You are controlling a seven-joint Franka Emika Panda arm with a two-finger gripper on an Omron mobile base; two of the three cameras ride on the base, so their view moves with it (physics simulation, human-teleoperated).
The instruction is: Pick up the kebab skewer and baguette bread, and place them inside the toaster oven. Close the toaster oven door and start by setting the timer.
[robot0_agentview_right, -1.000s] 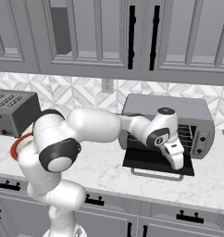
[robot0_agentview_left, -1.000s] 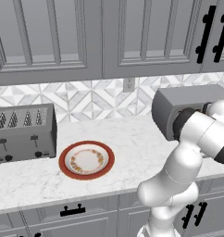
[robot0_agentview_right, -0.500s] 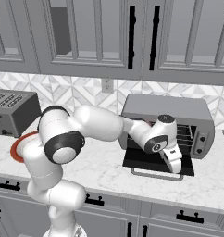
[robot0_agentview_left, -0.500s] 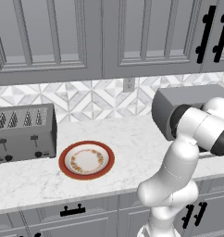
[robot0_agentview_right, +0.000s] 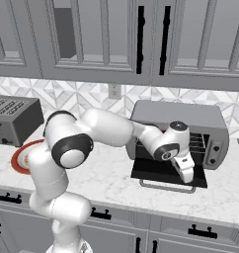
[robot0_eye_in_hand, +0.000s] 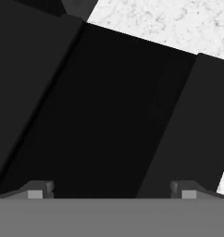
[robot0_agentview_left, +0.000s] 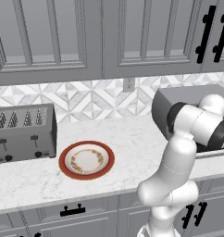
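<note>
Door (robot0_agentview_right: 161, 172) of dark glass, hinged down flat on the marble counter (robot0_agentview_right: 111, 183) before the grey boxy toaster oven (robot0_agentview_right: 190, 126), its silver bar handle (robot0_agentview_right: 167, 187) at the front edge. The two-finger gripper (robot0_agentview_right: 186, 175) hangs just above the panel's right part, fingertips (robot0_eye_in_hand: 36, 190) spread wide, holding nothing. The red-rimmed plate (robot0_agentview_left: 86, 160) lies bare, well apart beside the slotted silver toaster (robot0_agentview_left: 23, 133), so closing appears to be the step in hand: hook beneath the handle and lift in an arc toward the oven's front.
</note>
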